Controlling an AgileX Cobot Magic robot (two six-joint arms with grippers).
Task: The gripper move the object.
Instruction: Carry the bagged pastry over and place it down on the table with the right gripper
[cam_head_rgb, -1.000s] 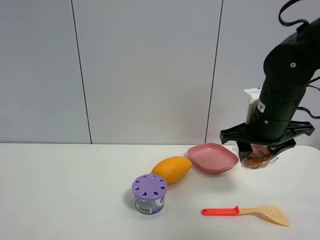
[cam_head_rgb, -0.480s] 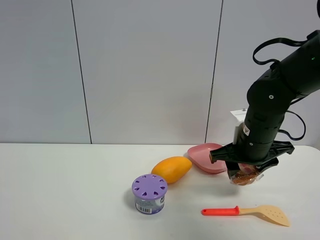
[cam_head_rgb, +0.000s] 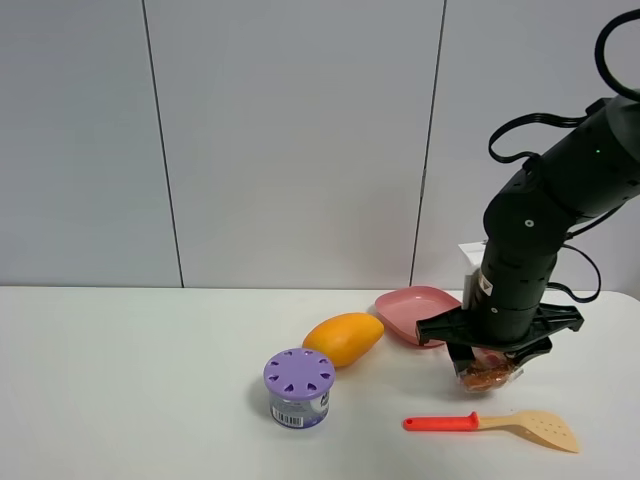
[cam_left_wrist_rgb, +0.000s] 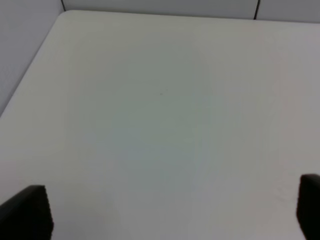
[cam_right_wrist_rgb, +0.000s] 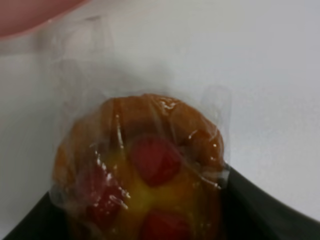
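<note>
My right gripper (cam_head_rgb: 488, 366) pinched the muffin (cam_head_rgb: 488, 378) in its jaws, low over the table (cam_head_rgb: 150, 380), between plate (cam_head_rgb: 420, 310) and spatula (cam_head_rgb: 490, 422). Left gripper (cam_left_wrist_rgb: 167, 212) jaws were spread wide.

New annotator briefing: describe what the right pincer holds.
At the right of the white table, follow the black arm to its pincer. It grips a muffin near the pink plate: brown, red-spotted, plastic-wrapped, unlike the smooth orange mango.
</note>
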